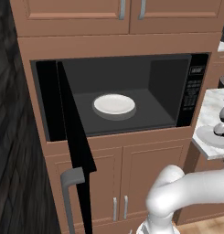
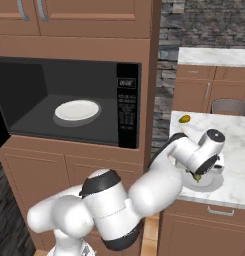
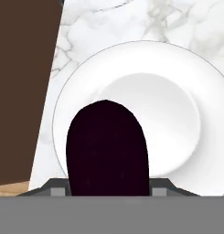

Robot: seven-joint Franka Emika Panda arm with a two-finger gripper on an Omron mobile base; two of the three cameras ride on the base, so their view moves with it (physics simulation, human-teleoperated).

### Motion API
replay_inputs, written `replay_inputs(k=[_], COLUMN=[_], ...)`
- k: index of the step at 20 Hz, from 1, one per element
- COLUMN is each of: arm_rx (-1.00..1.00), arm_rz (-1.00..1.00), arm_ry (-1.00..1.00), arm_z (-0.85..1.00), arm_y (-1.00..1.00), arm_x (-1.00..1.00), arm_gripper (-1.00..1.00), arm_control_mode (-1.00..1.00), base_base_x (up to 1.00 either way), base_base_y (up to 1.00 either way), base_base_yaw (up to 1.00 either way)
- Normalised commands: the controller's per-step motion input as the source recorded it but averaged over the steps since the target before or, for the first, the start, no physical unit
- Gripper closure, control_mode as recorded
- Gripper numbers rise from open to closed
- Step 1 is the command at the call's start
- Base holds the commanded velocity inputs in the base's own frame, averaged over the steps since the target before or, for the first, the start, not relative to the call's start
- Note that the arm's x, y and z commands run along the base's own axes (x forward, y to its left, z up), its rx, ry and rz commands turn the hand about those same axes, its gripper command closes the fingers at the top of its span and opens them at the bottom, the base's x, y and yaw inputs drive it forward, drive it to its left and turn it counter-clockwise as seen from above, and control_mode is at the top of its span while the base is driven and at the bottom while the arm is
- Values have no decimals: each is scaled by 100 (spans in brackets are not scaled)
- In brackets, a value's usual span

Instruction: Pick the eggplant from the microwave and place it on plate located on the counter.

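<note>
The dark purple eggplant [image 3: 106,146] is held between my fingertips, hanging just above the near rim of the pale plate [image 3: 177,91]. My gripper [image 3: 108,192] is shut on it. In the right base view the gripper [image 2: 199,175] points down over the plate [image 2: 212,182] on the marble counter [image 2: 234,135], and the eggplant's green stem cap [image 2: 197,177] peeks out below the hand. The microwave [image 1: 168,91] stands open to the left with its cavity dark.
A brighter white plate [image 1: 114,104] sits inside the microwave. The tall black door [image 1: 70,137] swings out at left. A small yellow-green item [image 2: 184,119] lies further back on the counter, and a grey object stands behind the counter. The brown cabinet side [image 3: 22,91] borders the counter edge.
</note>
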Motion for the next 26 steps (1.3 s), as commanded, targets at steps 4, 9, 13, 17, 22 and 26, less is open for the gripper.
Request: replay_inputs(k=[4,9,13,17,22,26], arm_rx=[0,0,0,0,0,0], arm_rz=[0,0,0,0,0,0], arm_ry=[0,0,0,0,0,0], arm_z=[-16,-31,-26,-15,-1,0], arm_y=[0,0,0,0,0,0], arm_x=[13,7,8,17,17,1], arm_gripper=[100,100,100,100,-100,-100], arm_control_mode=[-100,-100,-100,-100,-100,-100], base_base_x=[0,0,0,0,0,0], base_base_y=[0,0,0,0,0,0], base_base_yaw=[0,0,0,0,0,0])
